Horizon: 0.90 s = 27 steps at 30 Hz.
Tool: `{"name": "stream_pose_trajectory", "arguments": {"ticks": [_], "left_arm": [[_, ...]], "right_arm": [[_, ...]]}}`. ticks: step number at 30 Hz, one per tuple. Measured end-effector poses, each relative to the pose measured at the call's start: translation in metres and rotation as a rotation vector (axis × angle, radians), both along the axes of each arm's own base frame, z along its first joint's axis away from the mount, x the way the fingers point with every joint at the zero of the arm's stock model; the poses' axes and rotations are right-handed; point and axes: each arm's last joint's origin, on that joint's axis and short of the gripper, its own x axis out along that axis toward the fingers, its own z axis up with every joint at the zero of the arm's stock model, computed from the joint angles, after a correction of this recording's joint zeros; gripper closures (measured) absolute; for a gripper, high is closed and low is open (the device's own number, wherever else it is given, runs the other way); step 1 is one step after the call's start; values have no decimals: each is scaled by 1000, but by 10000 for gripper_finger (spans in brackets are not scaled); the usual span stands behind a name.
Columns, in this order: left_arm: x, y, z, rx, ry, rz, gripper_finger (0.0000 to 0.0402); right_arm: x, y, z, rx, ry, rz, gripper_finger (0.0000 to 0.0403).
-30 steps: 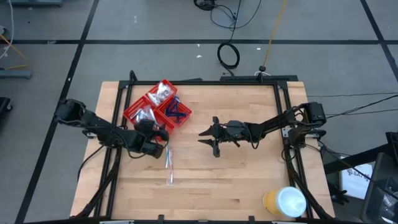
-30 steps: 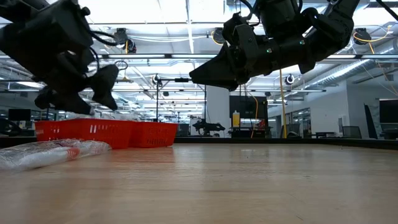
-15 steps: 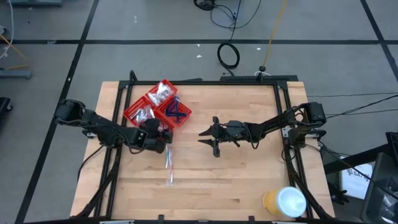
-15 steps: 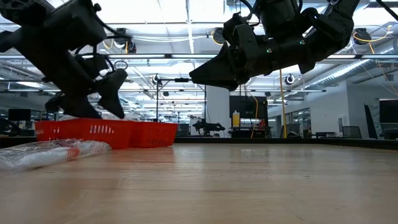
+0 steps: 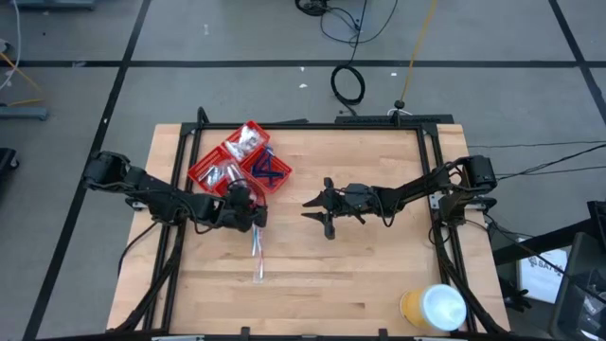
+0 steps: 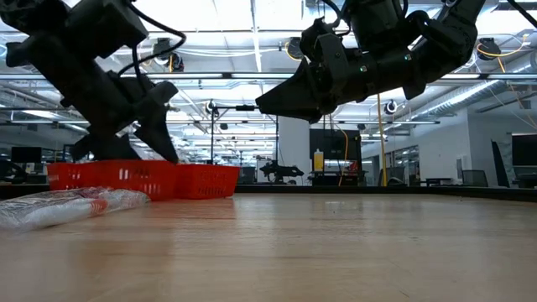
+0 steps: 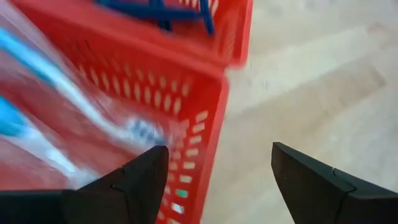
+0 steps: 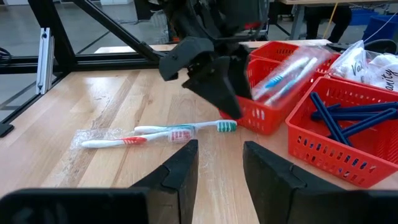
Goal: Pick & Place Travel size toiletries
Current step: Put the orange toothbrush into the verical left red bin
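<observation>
In the high view the left gripper [image 5: 248,210] hangs left of centre on the counter [image 5: 360,275], at the lower corner of the red tray [image 5: 201,176]. Its jaws stand wide apart with nothing between them; in the left wrist view the tray's perforated wall fills the gap's left side and bare wood its right. A clear packet of toothbrushes [image 5: 258,248] lies on the wood just below those jaws, stretching toward the bottom of the frame, apart from the tips. The right wrist view shows these toothbrushes [image 8: 155,133] flat beside the tray. Another packet of brushes [image 8: 287,74] lies in the near compartment, dark blue sticks [image 5: 270,170] in the next, and white packets [image 5: 248,140] in the far one. The right gripper [image 5: 320,209] hovers at the frame's middle, jaws narrowly parted, empty. A yellow tub [image 5: 432,308] stands at lower right.
</observation>
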Motion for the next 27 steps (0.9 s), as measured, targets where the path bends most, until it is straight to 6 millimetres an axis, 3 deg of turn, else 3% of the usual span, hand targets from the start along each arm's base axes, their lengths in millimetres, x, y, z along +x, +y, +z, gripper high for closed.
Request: {"name": "stream_pose_trajectory", "arguments": {"ticks": [5, 9, 18, 27], "left_arm": [[1, 3, -2, -142, 18, -27, 128], [2, 4, -1, -151, 7, -35, 128], [11, 4, 31, -52, -64, -141, 128], [5, -5, 55, -18, -120, -286, 128]], "right_arm": [[0, 0, 0, 0, 0, 0, 287], [0, 0, 0, 0, 0, 0, 287], [0, 0, 0, 0, 1, 0, 287], [0, 0, 0, -2, 1, 3, 287]]}}
